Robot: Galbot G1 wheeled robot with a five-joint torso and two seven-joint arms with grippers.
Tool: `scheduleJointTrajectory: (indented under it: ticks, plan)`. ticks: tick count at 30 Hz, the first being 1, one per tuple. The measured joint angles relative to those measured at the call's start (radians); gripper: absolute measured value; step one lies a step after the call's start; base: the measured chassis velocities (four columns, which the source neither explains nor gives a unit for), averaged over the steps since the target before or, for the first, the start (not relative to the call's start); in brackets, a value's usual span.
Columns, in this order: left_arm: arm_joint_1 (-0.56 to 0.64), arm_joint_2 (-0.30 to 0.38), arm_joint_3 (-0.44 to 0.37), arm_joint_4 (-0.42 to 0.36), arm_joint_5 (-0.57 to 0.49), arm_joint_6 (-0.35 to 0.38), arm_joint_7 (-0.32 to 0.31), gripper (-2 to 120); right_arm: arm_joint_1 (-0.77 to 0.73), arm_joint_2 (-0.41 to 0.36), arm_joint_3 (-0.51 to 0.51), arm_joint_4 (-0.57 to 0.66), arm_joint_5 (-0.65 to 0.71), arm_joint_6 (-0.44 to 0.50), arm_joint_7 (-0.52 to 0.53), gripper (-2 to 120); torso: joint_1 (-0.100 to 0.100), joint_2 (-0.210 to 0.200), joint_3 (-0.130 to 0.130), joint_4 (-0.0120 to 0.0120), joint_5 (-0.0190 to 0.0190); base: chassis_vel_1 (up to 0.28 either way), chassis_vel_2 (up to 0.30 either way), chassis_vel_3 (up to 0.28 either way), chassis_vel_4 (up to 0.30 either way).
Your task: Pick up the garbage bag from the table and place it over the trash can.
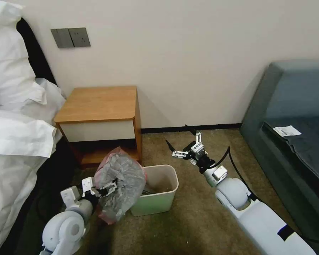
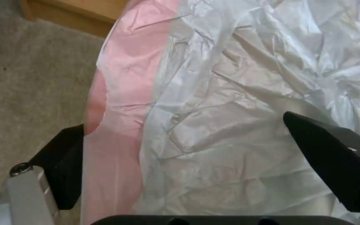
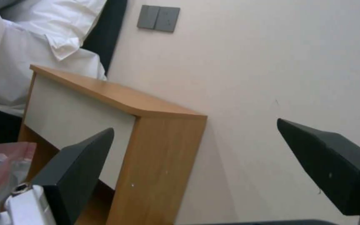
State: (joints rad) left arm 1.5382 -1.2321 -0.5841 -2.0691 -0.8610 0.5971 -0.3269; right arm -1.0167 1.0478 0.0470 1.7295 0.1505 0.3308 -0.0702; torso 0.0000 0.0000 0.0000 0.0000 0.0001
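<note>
Left gripper has its fingers spread wide with the bag billowed between them, not visibly pinched; the can sits just beyond; the bag could slip. Right gripper gapes empty.

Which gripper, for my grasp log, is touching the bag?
The left gripper, fingers spread against the bag beside the bin; the right gripper hangs open, clear of it.
</note>
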Motion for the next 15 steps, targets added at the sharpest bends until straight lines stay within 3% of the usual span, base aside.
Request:
scheduleJointTrajectory:
  ticks: [6,15]
  plan:
    - [0.042,0.003,-0.015,-0.033,0.017,-0.003,0.016,100,0.001,0.004,0.000,-0.003,-0.001,0.002,-0.004,100,0.000,0.000,0.000,0.0001,0.0000,0.000,0.000,0.000,0.000]
    - [0.008,0.003,0.018,-0.017,0.042,0.014,0.035,100,-0.001,0.011,-0.003,-0.001,-0.009,0.003,-0.006,100,0.000,0.000,0.000,0.0000,-0.0001,0.000,0.000,0.000,0.000]
